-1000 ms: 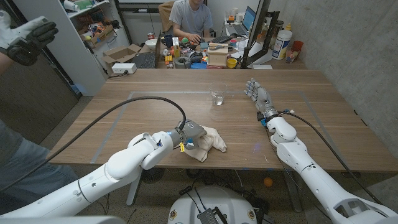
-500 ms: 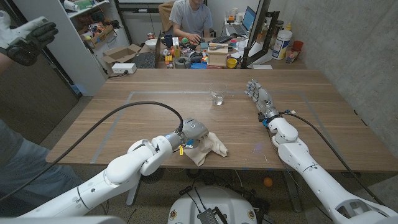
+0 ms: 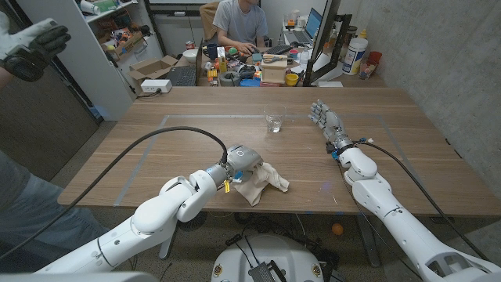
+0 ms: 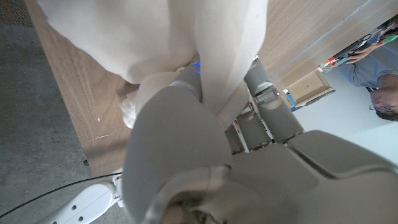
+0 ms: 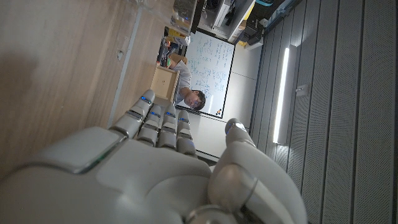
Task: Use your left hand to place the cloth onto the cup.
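1 cloth (image 3: 263, 182) gripped by the left hand (image 3: 243, 160), 1 cup (image 3: 273, 123) well apart, right hand (image 3: 323, 117) open.

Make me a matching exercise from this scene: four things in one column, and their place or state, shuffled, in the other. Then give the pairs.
Things:
1. cloth
2. cup
3. left robot hand
4. right robot hand

Place or state:
A. stands alone mid-table, clear glass, uncovered
B. fingers extended, holds nothing, on the table's right side
C. cream, crumpled, near the table's front edge
D. grips the fabric

Pairs: 1-C, 2-A, 3-D, 4-B
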Robot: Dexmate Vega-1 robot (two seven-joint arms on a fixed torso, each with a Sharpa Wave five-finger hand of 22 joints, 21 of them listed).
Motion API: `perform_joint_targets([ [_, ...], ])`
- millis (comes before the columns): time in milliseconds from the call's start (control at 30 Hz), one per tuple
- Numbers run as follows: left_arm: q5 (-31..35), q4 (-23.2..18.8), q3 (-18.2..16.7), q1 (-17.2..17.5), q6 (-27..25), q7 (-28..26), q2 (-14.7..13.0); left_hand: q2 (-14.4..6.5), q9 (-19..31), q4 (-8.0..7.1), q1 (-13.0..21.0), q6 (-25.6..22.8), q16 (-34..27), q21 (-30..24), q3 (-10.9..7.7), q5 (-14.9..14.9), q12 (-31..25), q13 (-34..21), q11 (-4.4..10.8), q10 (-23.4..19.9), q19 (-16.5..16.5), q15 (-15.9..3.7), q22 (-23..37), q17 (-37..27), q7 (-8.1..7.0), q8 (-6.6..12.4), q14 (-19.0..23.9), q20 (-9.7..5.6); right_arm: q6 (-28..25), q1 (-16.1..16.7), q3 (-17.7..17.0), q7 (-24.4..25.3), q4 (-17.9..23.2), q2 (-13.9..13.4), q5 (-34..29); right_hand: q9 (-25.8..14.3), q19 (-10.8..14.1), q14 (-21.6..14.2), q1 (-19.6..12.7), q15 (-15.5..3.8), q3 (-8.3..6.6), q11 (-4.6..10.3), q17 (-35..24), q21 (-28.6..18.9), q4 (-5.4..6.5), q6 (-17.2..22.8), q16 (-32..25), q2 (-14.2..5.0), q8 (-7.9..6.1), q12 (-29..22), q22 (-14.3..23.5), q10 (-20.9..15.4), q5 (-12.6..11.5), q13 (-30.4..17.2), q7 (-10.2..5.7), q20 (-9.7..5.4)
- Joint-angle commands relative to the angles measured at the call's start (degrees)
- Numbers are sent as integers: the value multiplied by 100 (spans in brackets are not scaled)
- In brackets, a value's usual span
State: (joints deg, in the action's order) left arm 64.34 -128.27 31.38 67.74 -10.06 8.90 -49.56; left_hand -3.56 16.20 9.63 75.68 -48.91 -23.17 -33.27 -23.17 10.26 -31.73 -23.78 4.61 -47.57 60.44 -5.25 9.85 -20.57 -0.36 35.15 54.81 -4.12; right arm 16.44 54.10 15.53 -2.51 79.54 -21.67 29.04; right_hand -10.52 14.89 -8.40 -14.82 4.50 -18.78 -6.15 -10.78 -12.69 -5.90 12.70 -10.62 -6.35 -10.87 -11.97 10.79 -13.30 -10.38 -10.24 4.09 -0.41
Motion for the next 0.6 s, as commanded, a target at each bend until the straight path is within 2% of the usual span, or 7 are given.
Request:
perform_joint_targets([
  [33, -38, -268, -247, 94, -259, -245, -48, -195, 119, -88, 216, -303, 40, -4, -155, 29, -106, -753, 107, -119, -20, -463, 6, -71, 335, 39, 327, -40, -40, 106, -50, 105, 237, -73, -10, -13, 19, -43, -61, 19, -44, -16, -15, 10, -12, 7, -29, 1, -23, 2, 32, -47, -22, -17, -19, 33],
  [600, -76, -488, -667, 87, -421, -537, -160, -166, 101, -112, 228, -311, 84, 40, -181, 32, -147, -917, 115, -127, -94, -475, 6, -209, 300, 63, 337, -42, -98, 72, 17, 241, 428, -98, -104, -13, 19, -48, -59, 17, -44, -14, -16, 12, -11, 20, -30, 0, -26, 3, 33, -49, -21, -17, -18, 26],
])
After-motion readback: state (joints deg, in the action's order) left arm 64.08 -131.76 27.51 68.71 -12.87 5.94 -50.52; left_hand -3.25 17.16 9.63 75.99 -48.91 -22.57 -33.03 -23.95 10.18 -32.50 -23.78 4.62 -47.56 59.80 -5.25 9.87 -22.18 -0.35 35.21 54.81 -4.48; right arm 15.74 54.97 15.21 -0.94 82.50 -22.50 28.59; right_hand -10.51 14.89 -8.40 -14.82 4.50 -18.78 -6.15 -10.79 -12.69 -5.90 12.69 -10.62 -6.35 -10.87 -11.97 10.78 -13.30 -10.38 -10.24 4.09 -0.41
